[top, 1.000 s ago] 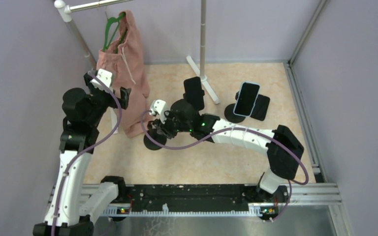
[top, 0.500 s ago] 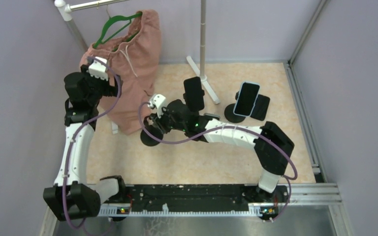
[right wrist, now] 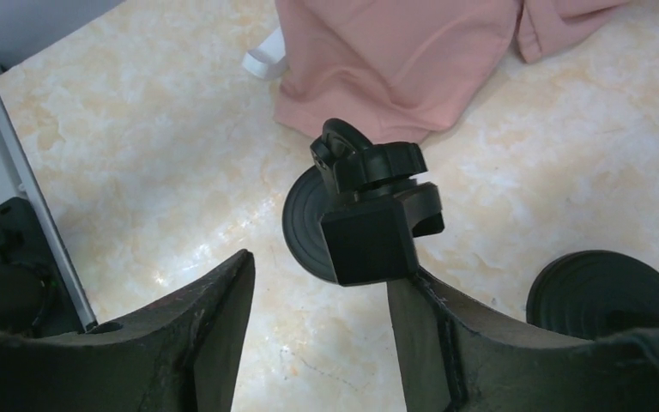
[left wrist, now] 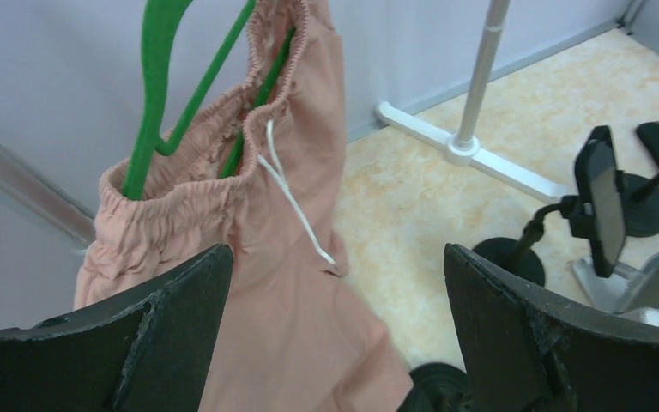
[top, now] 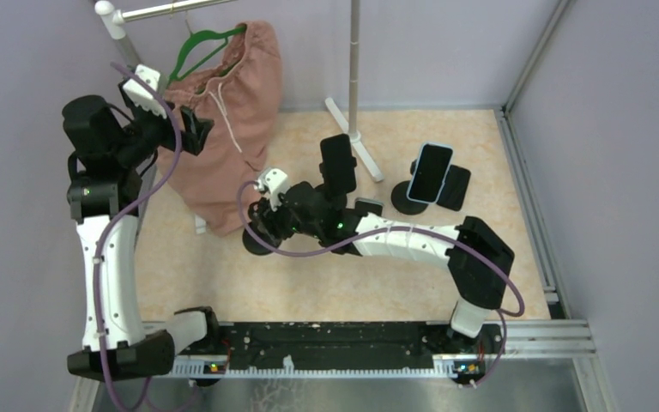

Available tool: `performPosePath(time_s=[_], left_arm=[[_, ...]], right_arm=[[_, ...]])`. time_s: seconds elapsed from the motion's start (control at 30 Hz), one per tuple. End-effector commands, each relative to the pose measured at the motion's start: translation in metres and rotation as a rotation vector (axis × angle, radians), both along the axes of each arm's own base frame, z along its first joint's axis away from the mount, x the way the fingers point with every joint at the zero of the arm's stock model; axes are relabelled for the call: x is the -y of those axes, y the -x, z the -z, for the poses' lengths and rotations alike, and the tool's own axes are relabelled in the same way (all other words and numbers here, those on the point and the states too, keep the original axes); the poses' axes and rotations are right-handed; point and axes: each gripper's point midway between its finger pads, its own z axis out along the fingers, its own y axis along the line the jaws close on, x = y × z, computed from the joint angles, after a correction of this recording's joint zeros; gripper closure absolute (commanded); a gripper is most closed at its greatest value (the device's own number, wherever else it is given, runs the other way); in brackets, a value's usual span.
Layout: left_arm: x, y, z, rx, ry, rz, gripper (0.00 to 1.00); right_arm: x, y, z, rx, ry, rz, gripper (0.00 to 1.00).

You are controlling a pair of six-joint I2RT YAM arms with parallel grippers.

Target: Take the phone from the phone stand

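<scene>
A black phone [top: 338,163] stands upright in a black stand just behind my right arm; it also shows in the left wrist view [left wrist: 607,196]. A second phone [top: 430,172] with a pale blue rim leans on another stand at the right. My right gripper [top: 256,225] is open and low over an empty black stand [right wrist: 362,215] with a round base. That stand's clamp head sits just ahead of the jaws [right wrist: 317,266], against the right finger [right wrist: 446,335]. My left gripper [top: 199,134] is open and empty, raised in front of the pink shorts [left wrist: 292,283].
The pink shorts [top: 227,120] hang on a green hanger [top: 196,47] from a rail at the back left. A white rack pole and foot [top: 353,103] stand behind the phones. A further black round base [right wrist: 605,287] lies right of my right gripper. Grey walls enclose the floor.
My left arm has swung up and back to the left, and the shorts have shifted on the rail. My right gripper has crept a little left over the empty stand.
</scene>
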Motion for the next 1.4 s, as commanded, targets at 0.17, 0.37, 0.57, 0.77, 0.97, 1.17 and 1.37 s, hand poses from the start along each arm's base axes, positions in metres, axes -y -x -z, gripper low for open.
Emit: performPosePath(time_s=[0.17, 0.37, 0.57, 0.77, 0.97, 1.17, 1.37], left_arm=[[0.023, 0.03, 0.031, -0.3, 0.092, 0.112, 0.01], [0.025, 0.032, 0.018, -0.295, 0.112, 0.112, 0.01], [0.027, 0.037, 0.014, -0.3, 0.094, 0.135, 0.01], [0.039, 0.045, 0.023, -0.349, 0.099, 0.227, 0.01], [0.055, 0.057, 0.036, -0.408, 0.114, 0.346, 0.01], [0.06, 0.066, 0.054, -0.436, 0.1, 0.39, 0.01], [0.078, 0.079, 0.064, -0.453, 0.108, 0.468, 0.01]], right_arm=[[0.029, 0.015, -0.068, 0.008, -0.12, 0.036, 0.31], [0.064, 0.037, -0.095, -0.047, -0.127, 0.04, 0.26], [0.116, 0.031, -0.147, -0.08, -0.2, 0.111, 0.22], [0.185, -0.011, -0.205, -0.018, -0.268, 0.282, 0.21], [0.224, -0.068, -0.191, -0.116, -0.287, 0.295, 0.19], [0.213, -0.103, -0.155, -0.212, -0.301, 0.223, 0.12], [0.193, -0.134, -0.122, -0.291, -0.313, 0.175, 0.08]])
